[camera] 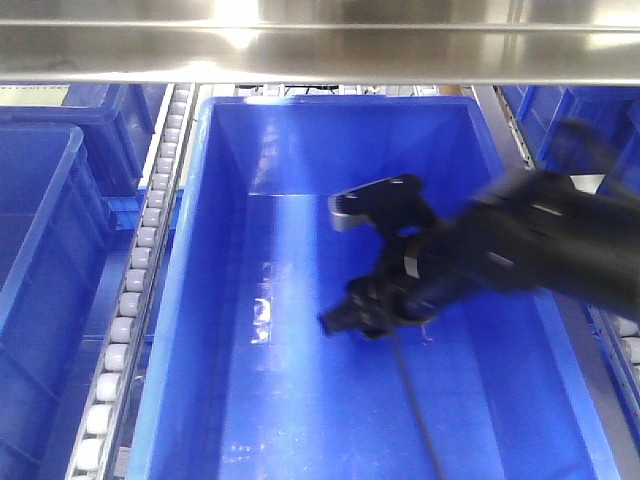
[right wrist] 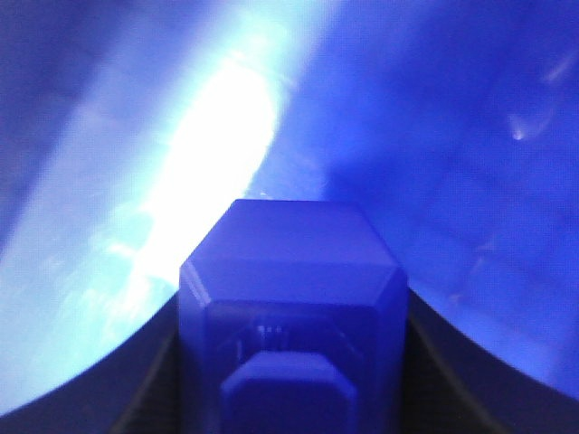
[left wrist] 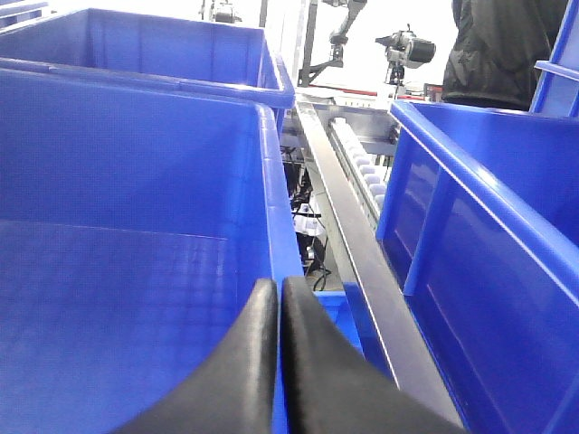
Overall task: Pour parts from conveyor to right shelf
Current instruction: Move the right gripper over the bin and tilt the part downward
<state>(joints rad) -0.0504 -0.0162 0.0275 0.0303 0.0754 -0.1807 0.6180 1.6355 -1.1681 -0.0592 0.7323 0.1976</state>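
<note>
the right arm reaches into the middle crate [camera: 300,420] of the shelf [camera: 150,250] from about 3 o'clock in the front view, its wrist low over the crate floor. the right gripper [right wrist: 291,344] is clamped on a blue part [right wrist: 291,271]: in the right wrist view the block sits squarely between the two dark fingers [right wrist: 109,398], filling the gap, with the bright glare of the crate floor behind it toward 11 o'clock. in the front view the gripper tip is around the centre of the frame but blurred, so the part itself cannot be made out there.

the left gripper [left wrist: 279,307] is idle, its two black fingers pressed together with nothing between them. it hangs at the rim of a left-hand crate [left wrist: 136,226], with the steel rail [left wrist: 362,271] and white rollers [left wrist: 366,172] running off toward 1 o'clock. the conveyor is in view.

the step in hand looks like the drop-off: the part is already inside the crate's walls, seemingly close above its floor. the next move likely calls for spreading the right fingers to let the block fall, then lifting the arm back out toward 3 o'clock without catching the crate wall or the steel beam [camera: 320,50] overhead at 12 o'clock.
</note>
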